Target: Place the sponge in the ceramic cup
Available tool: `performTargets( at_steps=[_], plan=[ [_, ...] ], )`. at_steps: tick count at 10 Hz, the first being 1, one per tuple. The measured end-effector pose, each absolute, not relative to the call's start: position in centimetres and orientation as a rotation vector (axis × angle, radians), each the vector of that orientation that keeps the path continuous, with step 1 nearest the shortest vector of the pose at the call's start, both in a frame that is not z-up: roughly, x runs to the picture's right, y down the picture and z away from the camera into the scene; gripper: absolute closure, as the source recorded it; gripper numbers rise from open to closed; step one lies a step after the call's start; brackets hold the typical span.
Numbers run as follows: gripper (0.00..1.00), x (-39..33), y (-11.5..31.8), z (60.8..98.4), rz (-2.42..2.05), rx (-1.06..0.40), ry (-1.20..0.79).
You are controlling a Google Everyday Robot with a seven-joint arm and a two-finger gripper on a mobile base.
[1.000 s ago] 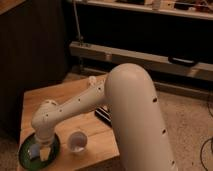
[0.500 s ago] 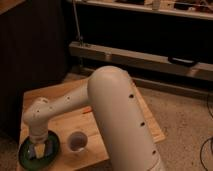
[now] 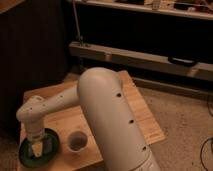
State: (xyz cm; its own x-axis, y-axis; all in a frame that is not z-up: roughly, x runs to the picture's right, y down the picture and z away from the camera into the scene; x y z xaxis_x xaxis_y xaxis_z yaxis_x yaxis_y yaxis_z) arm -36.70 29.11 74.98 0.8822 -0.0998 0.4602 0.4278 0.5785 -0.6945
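At the left edge of the table (image 3: 144, 118), a round green plate (image 3: 24, 153) is seen, and the gripper (image 3: 38, 148) is held low over it, pointing straight down from the bent wrist. The gripper is apart, not clamped on anything. A small grey-blue patch just to its right, on the plate, is taken to be the sponge (image 3: 48, 145), though this is not certain. The low, vertical pose fits a top-down grasp of a flat, soft pad.

Just right of the plate, and apart from it, the ceramic cup (image 3: 77, 141) stands upright with its mouth open upward. Nothing pale is made out inside it, so the sponge is judged not to lie there. Only a short sideways carry is needed, since the cup is near.

Further right, the thick white arm (image 3: 107, 117) is swung across the table, hiding much of it.
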Motion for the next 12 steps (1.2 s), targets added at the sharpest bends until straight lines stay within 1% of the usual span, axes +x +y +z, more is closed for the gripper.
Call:
performTargets(
  at_steps=[3, 5, 6, 9, 10, 12],
  plan=[
    [0.71, -36.7, 29.0, 75.0, -0.317, -0.902, -0.396],
    [0.93, -36.5, 28.5, 74.6, -0.33, -0.919, -0.349],
    [0.99, -37.1, 27.8, 73.7, -0.352, -0.927, -0.31],
    [1.0, -38.3, 24.2, 70.4, -0.388, -0.935, -0.248],
    [1.0, -39.0, 22.7, 68.8, -0.399, -0.931, -0.25],
    [1.0, -39.1, 20.6, 66.9, -0.392, -0.914, -0.262]
  ],
)
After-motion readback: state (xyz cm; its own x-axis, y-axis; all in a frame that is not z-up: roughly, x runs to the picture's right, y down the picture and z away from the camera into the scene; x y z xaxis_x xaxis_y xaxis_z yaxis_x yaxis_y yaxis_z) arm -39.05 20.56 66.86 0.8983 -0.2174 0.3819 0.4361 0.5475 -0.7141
